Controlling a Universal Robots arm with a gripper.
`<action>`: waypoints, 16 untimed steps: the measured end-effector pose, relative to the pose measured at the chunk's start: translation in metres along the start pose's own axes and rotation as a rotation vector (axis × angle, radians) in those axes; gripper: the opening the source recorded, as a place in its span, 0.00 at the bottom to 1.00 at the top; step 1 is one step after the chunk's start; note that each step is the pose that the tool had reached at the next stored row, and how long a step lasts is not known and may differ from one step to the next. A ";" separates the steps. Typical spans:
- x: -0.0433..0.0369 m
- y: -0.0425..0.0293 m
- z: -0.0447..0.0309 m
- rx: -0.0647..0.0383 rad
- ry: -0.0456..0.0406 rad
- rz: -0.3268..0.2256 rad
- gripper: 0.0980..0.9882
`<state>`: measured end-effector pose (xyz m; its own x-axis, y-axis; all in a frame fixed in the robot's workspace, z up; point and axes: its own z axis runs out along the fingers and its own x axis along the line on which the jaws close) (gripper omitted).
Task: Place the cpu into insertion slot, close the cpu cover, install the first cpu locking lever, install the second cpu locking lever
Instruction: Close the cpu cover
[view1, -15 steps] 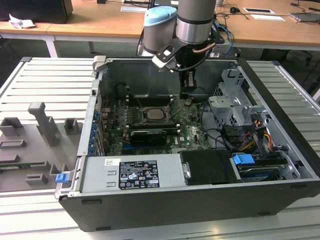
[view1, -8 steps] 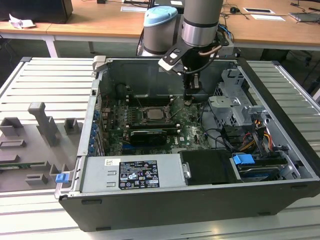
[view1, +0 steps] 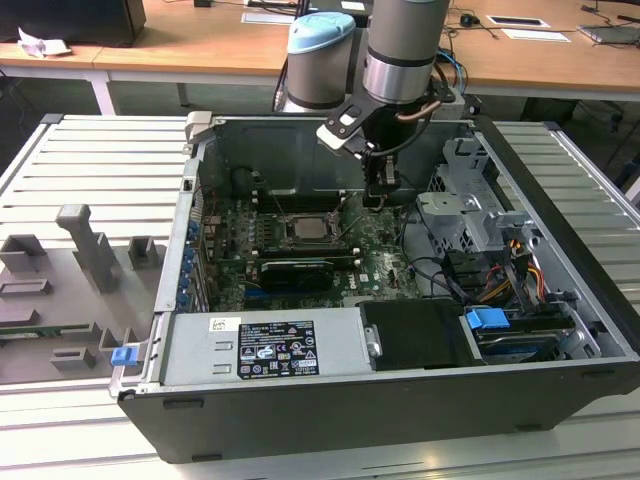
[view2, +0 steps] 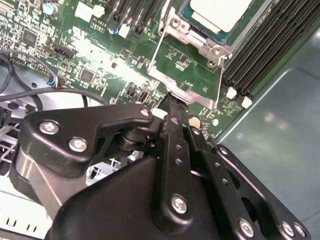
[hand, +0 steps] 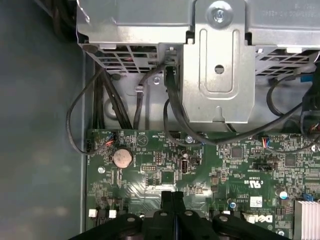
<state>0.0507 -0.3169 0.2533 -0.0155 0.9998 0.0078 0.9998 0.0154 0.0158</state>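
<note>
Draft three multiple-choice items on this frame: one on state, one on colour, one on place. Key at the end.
1. How do the gripper's fingers stand?
A. wide open
B. shut together
C. half open around a part

2. What colour is the circuit board?
A. green
B. red
C. white

3. Where is the cpu?
A. between the fingers
B. loose on the circuit board, away from any socket
C. in the insertion slot

Key:
1 B: in both wrist views the two fingers press against each other with no gap.
2 A: the board shows green in both wrist views.
3 C: in the second wrist view the silver-topped chip lies inside the slot's metal rim, apart from the fingers.
</note>
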 end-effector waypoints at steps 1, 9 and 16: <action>0.0001 -0.0010 0.0000 0.000 0.0000 0.000 0.01; 0.0002 -0.0063 0.0000 0.000 0.0001 0.000 0.01; 0.0002 -0.0095 -0.0001 0.000 0.0001 0.000 0.01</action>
<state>0.0413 -0.3169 0.2532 -0.0155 0.9998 0.0079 0.9998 0.0154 0.0158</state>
